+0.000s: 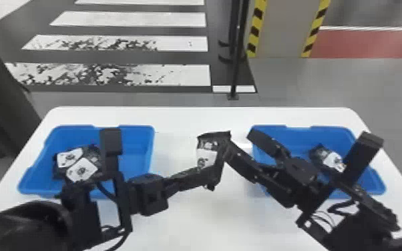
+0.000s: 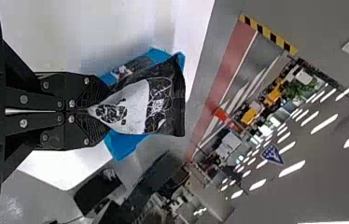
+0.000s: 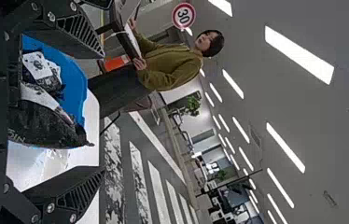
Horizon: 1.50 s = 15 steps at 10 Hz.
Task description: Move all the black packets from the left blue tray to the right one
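Note:
Held up over the middle of the table, a black packet [image 1: 207, 154] with a white label is pinched in my left gripper [image 1: 212, 173]. In the left wrist view, my left gripper [image 2: 90, 111] is shut on one end of the packet [image 2: 156, 105]. My right gripper [image 1: 239, 142] stands open close beside the packet's right side. In the right wrist view, the packet [image 3: 46, 128] lies between the spread fingers of my right gripper [image 3: 101, 111]. Black packets [image 1: 81, 168] lie in the left blue tray [image 1: 138, 128]. The right blue tray [image 1: 334, 130] holds at least one black packet [image 1: 330, 158].
Both trays stand on a white table [image 1: 200, 116], its bare middle between them. The left forearm passes over the left tray's near edge, and the right arm covers part of the right tray. A thin black post [image 1: 235, 66] rises from the floor behind the table.

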Tool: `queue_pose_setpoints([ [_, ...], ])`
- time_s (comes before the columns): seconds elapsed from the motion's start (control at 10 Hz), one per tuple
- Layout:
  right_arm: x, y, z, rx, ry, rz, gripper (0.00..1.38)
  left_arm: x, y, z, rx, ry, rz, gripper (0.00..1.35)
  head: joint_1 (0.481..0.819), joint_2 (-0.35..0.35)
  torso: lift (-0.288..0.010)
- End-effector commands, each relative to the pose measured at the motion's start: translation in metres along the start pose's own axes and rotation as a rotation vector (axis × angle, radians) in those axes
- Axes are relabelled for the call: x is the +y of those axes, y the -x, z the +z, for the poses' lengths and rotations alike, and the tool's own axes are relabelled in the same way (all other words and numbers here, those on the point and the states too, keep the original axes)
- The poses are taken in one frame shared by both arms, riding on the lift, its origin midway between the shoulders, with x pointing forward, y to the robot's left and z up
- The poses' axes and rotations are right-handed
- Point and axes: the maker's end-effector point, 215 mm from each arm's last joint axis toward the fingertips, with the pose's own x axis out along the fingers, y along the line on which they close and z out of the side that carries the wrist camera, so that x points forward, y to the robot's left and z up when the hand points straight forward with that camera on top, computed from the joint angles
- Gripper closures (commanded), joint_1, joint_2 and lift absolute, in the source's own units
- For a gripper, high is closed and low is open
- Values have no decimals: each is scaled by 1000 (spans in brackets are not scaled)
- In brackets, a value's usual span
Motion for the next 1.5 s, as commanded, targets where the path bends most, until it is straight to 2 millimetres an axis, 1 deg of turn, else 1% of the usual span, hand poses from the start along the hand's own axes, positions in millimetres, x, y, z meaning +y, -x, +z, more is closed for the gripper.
queue_pose_setpoints([
  [0.0,-12,-9,-5,17,4,-3,177,-24,-7,1,4,-31,-43,1204,695,-43,-140],
  [0.2,-34,-9,-11,34,8,-31,177,-38,-6,8,-7,-54,-64,1204,695,-75,-140],
  [0.3,-38,-9,-11,38,8,-36,179,-44,-6,8,-6,-55,-78,1204,695,-87,-140],
  [0.4,-36,-12,-12,44,-1,-26,308,-45,-7,5,0,-52,-81,1204,695,-97,-140],
  [0.5,-31,-15,-17,58,-15,-10,851,-48,-9,4,4,-52,-88,1204,695,-99,-140],
  [0.6,-30,-16,-15,57,-1,-14,1256,-49,-10,5,4,-54,-90,1204,695,-99,-140],
  [0.7,-25,-15,-20,69,-13,1,1276,-47,-9,6,2,-55,-82,1204,695,-96,-140],
  [0.8,-15,-17,-25,69,-53,30,1276,-44,-7,9,-4,-54,-76,1197,695,-91,-140],
  [0.9,-11,-17,-29,62,-91,44,1276,-41,-5,14,-26,-56,-68,1061,695,-80,-140],
  [1.0,-10,-17,-29,58,-104,49,1276,-37,-3,19,-42,-53,-58,746,695,-72,-140],
  [1.1,-8,-17,-28,53,-114,54,1276,-33,0,19,-42,-49,-47,533,695,-61,-140],
  [1.2,-7,-18,-26,44,-122,59,1276,-29,3,19,-48,-43,-37,490,695,-52,-140],
  [1.3,-23,-17,-22,37,-115,34,1276,-25,6,15,-53,-30,-29,487,695,-44,-140],
  [1.4,-49,-15,-15,27,-101,-6,1276,-24,10,15,-67,-22,-27,487,695,-43,-140],
])
